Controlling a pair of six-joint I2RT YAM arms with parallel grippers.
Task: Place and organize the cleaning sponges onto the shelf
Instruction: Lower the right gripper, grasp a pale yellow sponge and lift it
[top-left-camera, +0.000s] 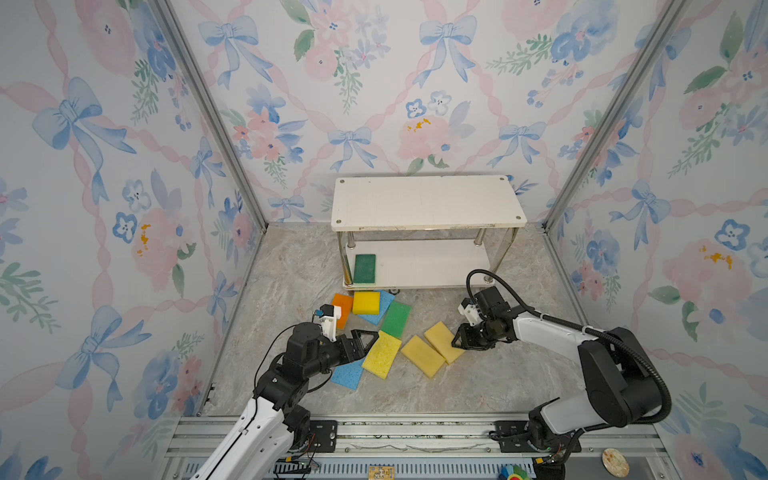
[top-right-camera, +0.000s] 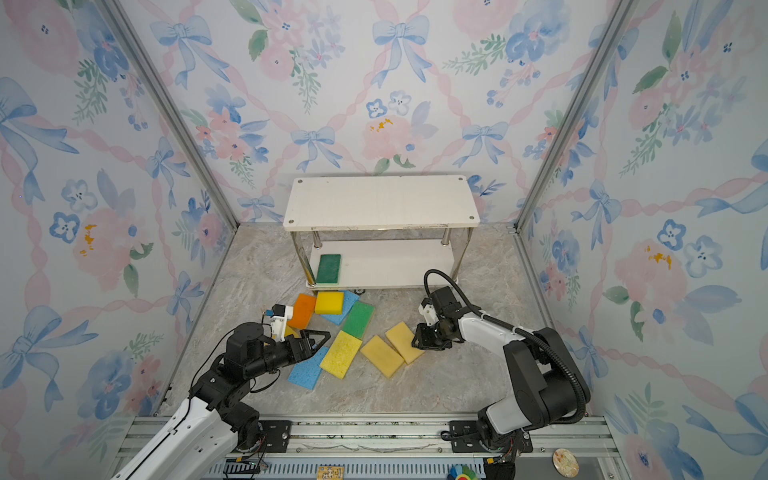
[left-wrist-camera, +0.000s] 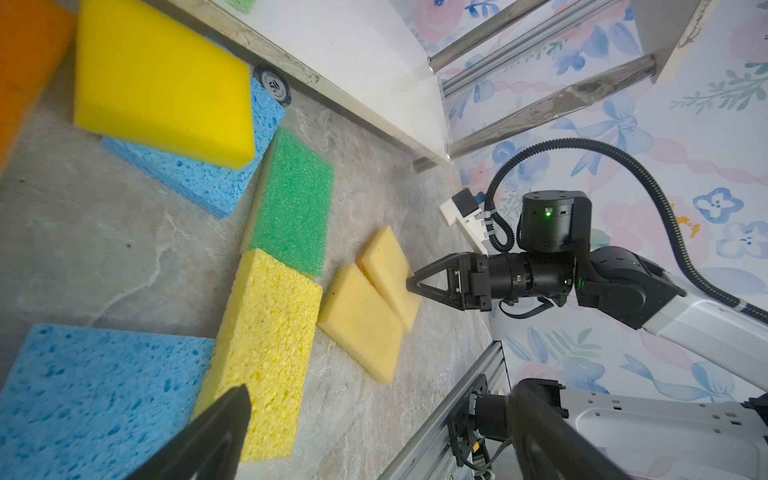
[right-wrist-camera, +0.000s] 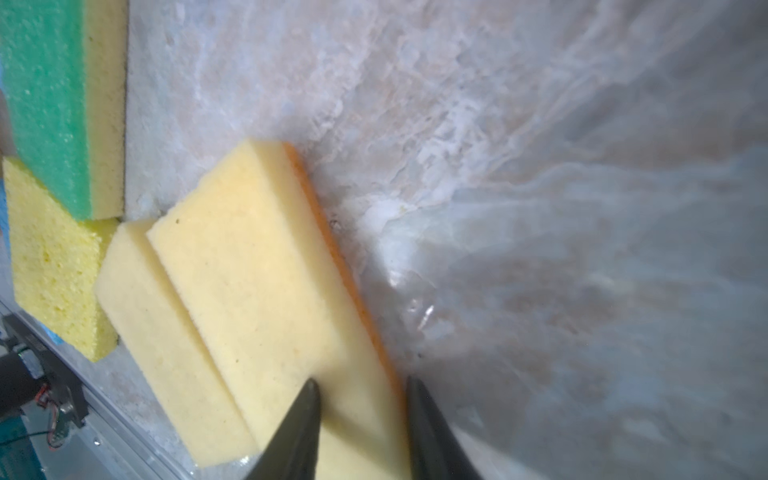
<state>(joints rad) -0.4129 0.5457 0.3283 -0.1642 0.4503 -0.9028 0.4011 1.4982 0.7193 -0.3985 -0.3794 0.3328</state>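
The small two-tier shelf (top-left-camera: 428, 203) of white boards on chrome tube legs stands at the back of the marbled grey tabletop (top-left-camera: 478, 386). Its lower board (top-left-camera: 436, 266) carries one dark green scouring sponge (top-left-camera: 364, 268) at the left end and is bare from there to the right.

The other sponges lie loose on the tabletop in front of it. The one that matters is the pale tan-yellow foam sponge with an orange underside (top-left-camera: 438, 336). It lies on the right of the scatter, close beside a second pale tan-yellow foam sponge (top-left-camera: 423, 356). Its long axis runs slantwise, from the shelf side towards the front rail.

The right gripper (top-left-camera: 456, 340) is plainly the nearer and comes in from the right against that sponge's long right-hand edge. In the right wrist view its dark fingers (right-wrist-camera: 305, 415) stand narrow, one on the top face and one at the orange side, pinching the sponge. The bare stretch of board lies beyond and to the left, so I'd expect a lift first, then a carry.

The left gripper (top-left-camera: 374, 338) hangs wide open and holds nothing, over the bright yellow porous sponge (top-left-camera: 381, 355).
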